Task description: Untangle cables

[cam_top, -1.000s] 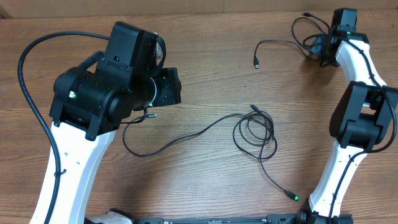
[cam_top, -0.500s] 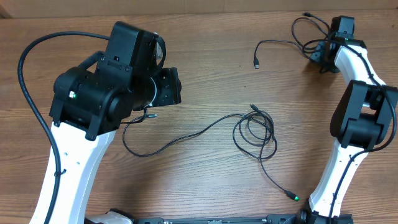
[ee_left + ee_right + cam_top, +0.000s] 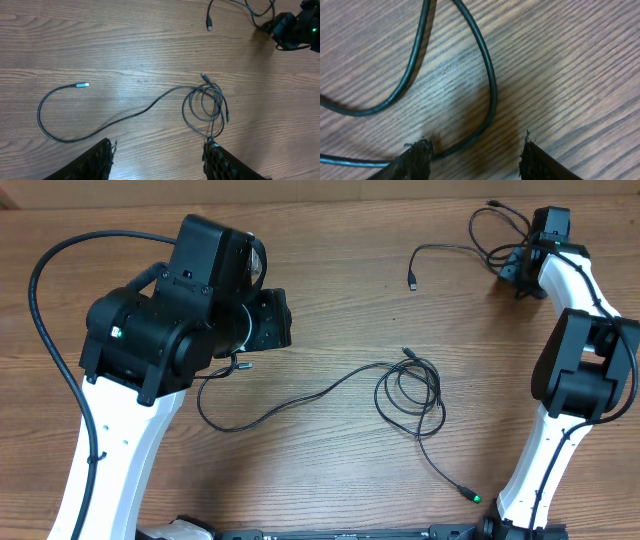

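your left claw [image 3: 157,148] hangs high over the table [image 3: 125,45], fingers spread with nothing between them. your right claw [image 3: 475,142] sits low at the far right corner, also spread and pinching nothing. a loop of the far cable [image 3: 490,90] lies on the wood just ahead of its fingertips and passes close by one of them.

the cables lie in two places. the long cable [image 3: 145,106] runs from beside the left arm across the middle into a tight coil [image 3: 408,395] right of centre, with a tail going to the near right. the far cable bunches at the far right beside the right claw, one plug [image 3: 412,283] lying out to its left.

at the right, the loop is thin and flat on the wood, so if you close from here you may miss it, or catch two strands and drag the bunch tighter. at the coil, pulling an end before you know which strand lies on top would likely cinch a knot; these views do not show the crossing order. a fast lift may whip a plug off the far edge.
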You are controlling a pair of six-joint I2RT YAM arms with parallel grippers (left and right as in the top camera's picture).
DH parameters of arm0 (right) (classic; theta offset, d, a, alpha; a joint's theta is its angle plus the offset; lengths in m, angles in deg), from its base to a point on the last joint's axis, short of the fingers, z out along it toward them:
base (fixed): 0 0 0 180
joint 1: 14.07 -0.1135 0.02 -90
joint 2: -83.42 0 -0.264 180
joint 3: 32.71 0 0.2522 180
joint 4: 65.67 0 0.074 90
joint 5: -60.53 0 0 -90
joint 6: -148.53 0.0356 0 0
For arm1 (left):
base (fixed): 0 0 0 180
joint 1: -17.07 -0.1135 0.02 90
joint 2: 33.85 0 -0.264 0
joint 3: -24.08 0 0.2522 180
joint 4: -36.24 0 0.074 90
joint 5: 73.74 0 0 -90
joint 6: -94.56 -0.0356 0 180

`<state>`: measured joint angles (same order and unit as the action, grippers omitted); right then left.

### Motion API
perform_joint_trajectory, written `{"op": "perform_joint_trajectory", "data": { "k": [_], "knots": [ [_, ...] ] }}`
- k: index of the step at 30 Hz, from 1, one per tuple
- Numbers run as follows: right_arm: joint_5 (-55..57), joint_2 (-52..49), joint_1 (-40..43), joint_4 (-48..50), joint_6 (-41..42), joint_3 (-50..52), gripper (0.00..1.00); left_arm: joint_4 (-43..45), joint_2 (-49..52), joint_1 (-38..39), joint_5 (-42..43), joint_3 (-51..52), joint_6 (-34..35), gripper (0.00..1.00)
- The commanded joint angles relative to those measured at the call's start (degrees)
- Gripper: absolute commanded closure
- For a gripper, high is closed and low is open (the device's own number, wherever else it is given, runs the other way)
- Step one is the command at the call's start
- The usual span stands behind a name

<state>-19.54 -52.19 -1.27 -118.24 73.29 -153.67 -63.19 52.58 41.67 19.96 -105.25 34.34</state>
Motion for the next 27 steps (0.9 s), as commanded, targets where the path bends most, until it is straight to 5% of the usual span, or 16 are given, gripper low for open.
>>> {"op": "perform_joint_trajectory", "data": {
  "k": [1,12,17,23,24,27],
  "knots": [
    [0.76,-1.09,0.39,-0.46,-1.99,0.37,0.40,0.24,0.57,-0.20,0.37,-0.79,-0.85,0.40],
    [0.74,-1.07,0.44,-2.56,-2.86,0.28,0.39,0.22,0.57,-0.20,0.35,-0.79,-0.87,0.37],
    [0.79,-1.07,0.44,-3.72,-2.49,0.28,0.69,0.24,0.57,-0.20,0.35,-0.79,-0.87,0.38],
    [0.44,-1.01,0.68,-4.39,-1.07,-1.14,0.75,0.24,0.57,-0.20,0.33,-0.79,-0.90,0.37],
    [0.33,-1.01,0.68,-4.57,-1.07,-1.68,0.72,0.26,0.57,-0.20,0.33,-0.79,-0.90,0.37],
    [0.33,-1.01,0.55,-5.05,-1.09,-4.28,0.34,0.31,0.57,-0.20,0.33,-0.79,-0.87,0.37]
  ]
}}
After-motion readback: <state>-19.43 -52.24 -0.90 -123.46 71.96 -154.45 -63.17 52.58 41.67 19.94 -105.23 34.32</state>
